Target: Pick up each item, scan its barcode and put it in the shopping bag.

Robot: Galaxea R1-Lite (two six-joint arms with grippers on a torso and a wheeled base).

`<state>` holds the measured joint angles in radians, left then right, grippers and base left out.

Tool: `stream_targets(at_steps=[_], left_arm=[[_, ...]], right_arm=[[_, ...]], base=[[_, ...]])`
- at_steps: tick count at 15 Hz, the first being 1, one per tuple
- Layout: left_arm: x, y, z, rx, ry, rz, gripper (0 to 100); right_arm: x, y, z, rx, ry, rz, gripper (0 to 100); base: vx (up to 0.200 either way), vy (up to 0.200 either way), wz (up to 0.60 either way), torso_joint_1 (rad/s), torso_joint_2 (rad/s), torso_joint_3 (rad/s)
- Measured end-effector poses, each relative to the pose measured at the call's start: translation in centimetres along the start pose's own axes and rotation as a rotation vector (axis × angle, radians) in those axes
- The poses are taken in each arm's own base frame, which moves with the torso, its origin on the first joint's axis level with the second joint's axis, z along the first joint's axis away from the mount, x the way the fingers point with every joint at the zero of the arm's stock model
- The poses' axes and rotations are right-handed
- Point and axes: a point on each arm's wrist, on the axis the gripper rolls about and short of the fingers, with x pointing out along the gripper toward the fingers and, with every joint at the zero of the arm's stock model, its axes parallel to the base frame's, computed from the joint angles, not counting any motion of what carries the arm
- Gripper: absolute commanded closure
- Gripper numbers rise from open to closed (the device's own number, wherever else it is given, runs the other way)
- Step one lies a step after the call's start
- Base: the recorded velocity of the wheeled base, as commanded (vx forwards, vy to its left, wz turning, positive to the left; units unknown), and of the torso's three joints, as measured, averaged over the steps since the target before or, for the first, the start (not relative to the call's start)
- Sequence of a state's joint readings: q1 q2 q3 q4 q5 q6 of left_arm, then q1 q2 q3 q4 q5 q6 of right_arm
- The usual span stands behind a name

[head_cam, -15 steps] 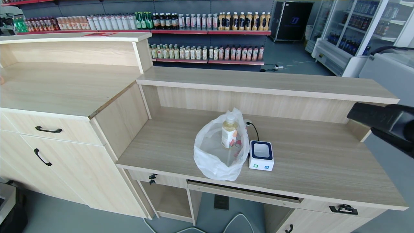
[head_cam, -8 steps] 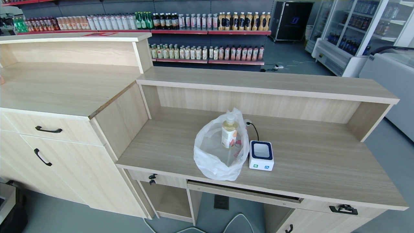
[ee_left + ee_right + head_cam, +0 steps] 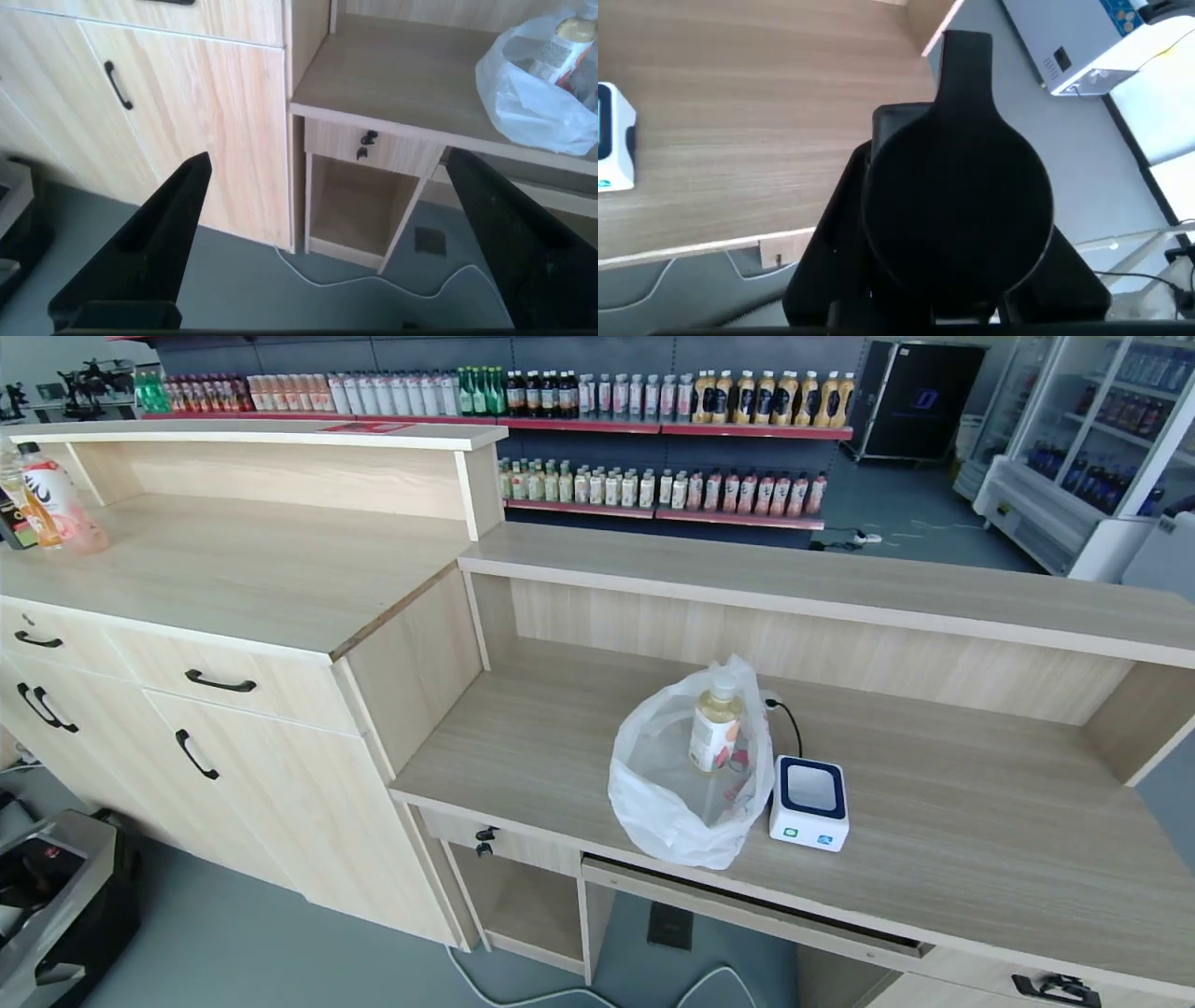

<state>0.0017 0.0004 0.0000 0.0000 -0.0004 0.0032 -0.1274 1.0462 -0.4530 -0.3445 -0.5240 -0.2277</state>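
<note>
Bottle [image 3: 715, 728] upright in bag [image 3: 672, 803] mid-worktop [image 3: 980, 821], scanner [image 3: 809, 791] just right of bag, its cable [image 3: 792, 723] running back behind bag; second bottle [image 3: 51, 495] far left on raised counter [image 3: 233, 569]; shelves [image 3: 653, 429] behind.

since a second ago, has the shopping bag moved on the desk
No. The shopping bag sits just left of the scanner as before; the whole view shifted, so the camera moved, not the bag.
</note>
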Motion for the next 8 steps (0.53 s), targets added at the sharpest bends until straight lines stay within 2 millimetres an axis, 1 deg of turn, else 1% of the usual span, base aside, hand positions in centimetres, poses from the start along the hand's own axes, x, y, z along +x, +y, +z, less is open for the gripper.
stream_targets(at_steps=[2,5,7,8], left_arm=[[0.0,0.0,0.0,0.000,0.000,-0.001,0],[0.0,0.0,0.0,0.000,0.000,-0.001,0],[0.0,0.0,0.0,0.000,0.000,0.000,0],[0.0,0.0,0.0,0.000,0.000,0.000,0]], right_arm=[[0.1,0.1,-0.1,-0.002,0.024,0.034,100],[0.4,0.3,0.6,0.063,-0.018,0.172,100],[1.2,0.7,1.4,0.151,-0.034,0.306,100],[1.8,0.9,1.5,0.190,-0.024,0.381,100]], base=[[0.000,0.000,0.60,0.002,0.00,0.005],[0.000,0.000,0.60,0.002,0.00,0.002],[0.000,0.000,0.00,0.000,0.00,0.000],[0.000,0.000,0.00,0.000,0.00,0.000]])
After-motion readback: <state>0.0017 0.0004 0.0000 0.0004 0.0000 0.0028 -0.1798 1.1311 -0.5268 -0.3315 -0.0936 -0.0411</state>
